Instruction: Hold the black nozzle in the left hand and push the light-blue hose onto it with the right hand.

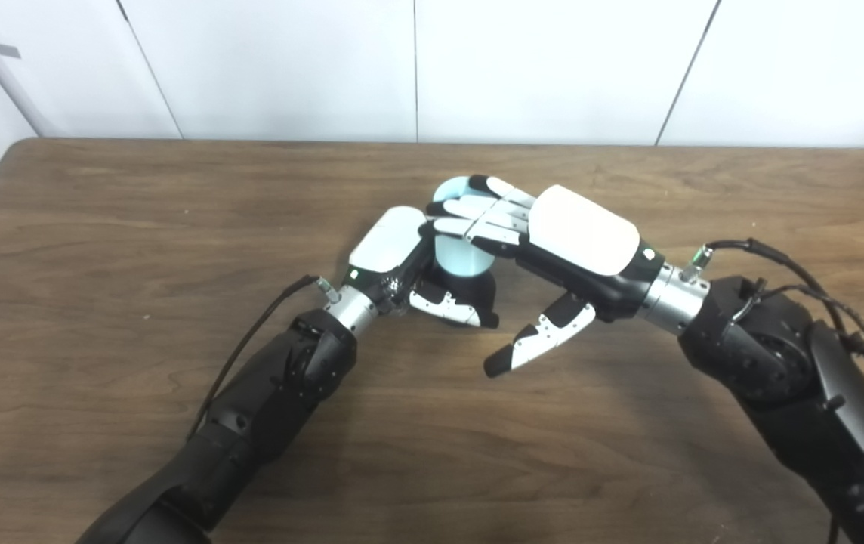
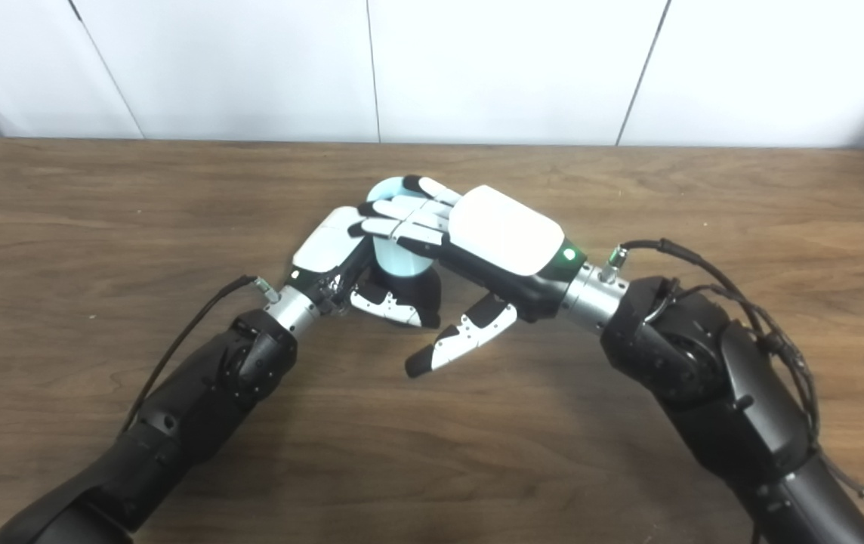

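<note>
A light-blue hose (image 1: 464, 261), a short wide tube, stands upright in the middle of the table. Its lower end sits on the black nozzle (image 1: 482, 289). My left hand (image 1: 394, 253) is shut on the nozzle from the left, thumb curled across its front; most of the nozzle is hidden. My right hand (image 1: 579, 230) comes in from the right, its straight fingers (image 1: 477, 215) lying flat across the top of the hose. Its thumb (image 1: 541, 336) hangs down apart from the hose, so this hand grips nothing.
The brown wooden table (image 1: 175, 211) reaches a white panelled wall (image 1: 417, 68) at the back. A black cable (image 1: 251, 332) runs along my left forearm, and cables loop over my right forearm (image 1: 802, 287).
</note>
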You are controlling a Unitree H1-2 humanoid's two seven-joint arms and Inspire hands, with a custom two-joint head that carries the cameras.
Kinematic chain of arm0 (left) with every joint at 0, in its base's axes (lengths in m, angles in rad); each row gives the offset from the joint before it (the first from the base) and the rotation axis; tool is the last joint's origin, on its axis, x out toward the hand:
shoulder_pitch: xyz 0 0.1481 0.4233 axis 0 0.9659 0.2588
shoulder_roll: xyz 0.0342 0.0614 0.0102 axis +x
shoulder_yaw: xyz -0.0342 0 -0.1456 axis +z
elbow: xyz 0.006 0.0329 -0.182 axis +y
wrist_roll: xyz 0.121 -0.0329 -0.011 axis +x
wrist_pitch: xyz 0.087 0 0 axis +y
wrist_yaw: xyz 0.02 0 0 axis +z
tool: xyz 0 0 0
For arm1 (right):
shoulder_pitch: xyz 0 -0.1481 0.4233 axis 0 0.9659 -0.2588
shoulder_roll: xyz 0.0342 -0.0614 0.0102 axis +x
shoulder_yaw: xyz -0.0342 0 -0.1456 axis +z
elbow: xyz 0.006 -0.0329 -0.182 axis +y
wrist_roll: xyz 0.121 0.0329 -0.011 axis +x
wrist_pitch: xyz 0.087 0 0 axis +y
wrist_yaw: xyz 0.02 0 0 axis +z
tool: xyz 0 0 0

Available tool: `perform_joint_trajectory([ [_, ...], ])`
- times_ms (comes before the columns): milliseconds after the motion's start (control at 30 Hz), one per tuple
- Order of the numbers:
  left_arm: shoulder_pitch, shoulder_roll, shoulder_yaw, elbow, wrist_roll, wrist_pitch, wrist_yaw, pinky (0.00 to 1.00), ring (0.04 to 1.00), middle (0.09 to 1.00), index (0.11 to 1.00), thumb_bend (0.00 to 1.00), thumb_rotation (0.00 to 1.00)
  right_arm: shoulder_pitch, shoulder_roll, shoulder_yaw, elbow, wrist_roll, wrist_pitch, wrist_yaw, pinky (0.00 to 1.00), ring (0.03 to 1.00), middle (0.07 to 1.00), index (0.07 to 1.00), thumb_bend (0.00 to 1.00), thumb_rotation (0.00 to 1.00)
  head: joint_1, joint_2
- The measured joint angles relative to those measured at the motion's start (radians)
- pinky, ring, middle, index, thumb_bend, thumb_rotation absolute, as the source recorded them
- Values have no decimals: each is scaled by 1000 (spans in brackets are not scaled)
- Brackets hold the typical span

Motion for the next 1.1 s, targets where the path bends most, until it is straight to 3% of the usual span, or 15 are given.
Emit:
perform_joint_trajectory([
  [167, 1, 2, 1, -1, 0, 1, 0, 284, 376, 478, 553, 496, 0, 2, 15, -1, 0, 6, 25, 0, 841, 935, 967, 935, 657, 844, -3, 3],
  [500, 2, 3, 0, -4, 0, 3, 0, 285, 379, 477, 550, 496, 0, 4, 17, -8, 1, 10, 9, -16, 812, 927, 952, 911, 631, 808, -2, 6],
  [633, 1, 2, -1, -5, 0, 3, 0, 287, 381, 479, 546, 497, 0, 30, 51, -51, 24, 24, -46, -87, 599, 785, 875, 881, 586, 529, 2, 2],
  [733, 1, 2, -1, -5, 0, 3, 0, 294, 390, 481, 535, 499, 0, 52, 131, -125, 36, 47, -53, -157, 565, 744, 826, 841, 582, 343, -2, -2],
  [800, 1, 2, -1, -5, 0, 3, 0, 300, 395, 482, 530, 500, 0, 41, 186, -187, 31, 96, -50, -205, 546, 703, 797, 820, 610, 320, -3, -5],
  [867, 1, 2, -1, -5, 0, 3, 0, 304, 396, 482, 528, 501, 0, 19, 239, -246, 7, 160, -4, -230, 521, 672, 777, 803, 655, 305, -3, -6],
  [1000, -1, 0, -3, -2, 1, 3, 0, 289, 387, 476, 536, 499, 0, -19, 335, -345, -52, 359, 204, -248, 519, 656, 758, 777, 714, 410, -5, -9],
  [1100, -3, -2, -4, 0, 1, 3, 0, 289, 391, 475, 531, 500, 0, -6, 392, -421, -37, 461, 351, -276, 483, 625, 737, 759, 760, 359, -3, -11],
])
